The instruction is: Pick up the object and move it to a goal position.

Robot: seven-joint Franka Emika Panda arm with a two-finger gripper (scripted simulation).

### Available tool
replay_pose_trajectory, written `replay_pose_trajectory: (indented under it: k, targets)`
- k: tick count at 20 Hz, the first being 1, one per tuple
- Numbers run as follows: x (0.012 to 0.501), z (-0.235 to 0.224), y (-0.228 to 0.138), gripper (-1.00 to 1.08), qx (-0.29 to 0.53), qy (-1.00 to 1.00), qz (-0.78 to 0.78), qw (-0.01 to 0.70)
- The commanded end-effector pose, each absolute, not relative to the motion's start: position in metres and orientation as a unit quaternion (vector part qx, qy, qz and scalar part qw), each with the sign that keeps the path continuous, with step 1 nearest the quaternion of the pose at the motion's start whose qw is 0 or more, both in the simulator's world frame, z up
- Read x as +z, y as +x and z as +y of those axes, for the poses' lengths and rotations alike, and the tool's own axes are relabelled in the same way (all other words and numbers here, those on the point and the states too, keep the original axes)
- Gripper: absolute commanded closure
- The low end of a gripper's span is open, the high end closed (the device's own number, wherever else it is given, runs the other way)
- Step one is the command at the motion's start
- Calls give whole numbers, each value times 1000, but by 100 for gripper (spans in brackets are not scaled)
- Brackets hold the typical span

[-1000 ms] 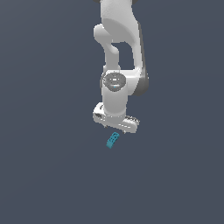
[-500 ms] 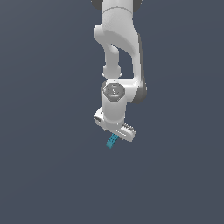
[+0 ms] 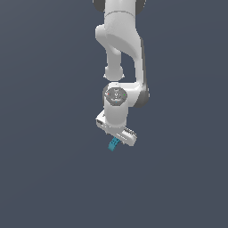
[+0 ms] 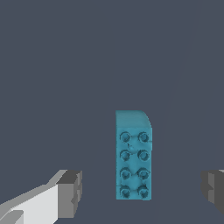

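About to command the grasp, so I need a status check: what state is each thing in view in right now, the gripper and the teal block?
gripper: open, jaws spread wide, a finger on either side of the block, neither touching it.
teal block: lying flat on the surface, studded face up, not gripped, between the fingers but nearer one than the other.
arm: reaching down over the block, the gripper low above it in the exterior view.

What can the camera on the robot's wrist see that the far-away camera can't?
Only the wrist view shows the block's face up close, with two rows of round studs, and the dark fingertips standing apart on either side, not touching it. Only the exterior view shows the whole white arm reaching down. Both show the teal block and the open gripper right by it.
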State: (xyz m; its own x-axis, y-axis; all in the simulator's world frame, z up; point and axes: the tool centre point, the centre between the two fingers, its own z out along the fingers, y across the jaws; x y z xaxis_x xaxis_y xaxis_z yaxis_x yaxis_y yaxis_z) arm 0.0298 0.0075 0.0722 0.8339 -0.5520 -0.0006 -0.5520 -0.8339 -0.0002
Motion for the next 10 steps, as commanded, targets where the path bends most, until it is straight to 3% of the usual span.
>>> replay_pose_trajectory:
  k: [1, 10]
  targets:
    - [69, 8, 30, -92, 0, -958, 288, 0]
    - [28, 7, 29, -92, 0, -957, 290, 0]
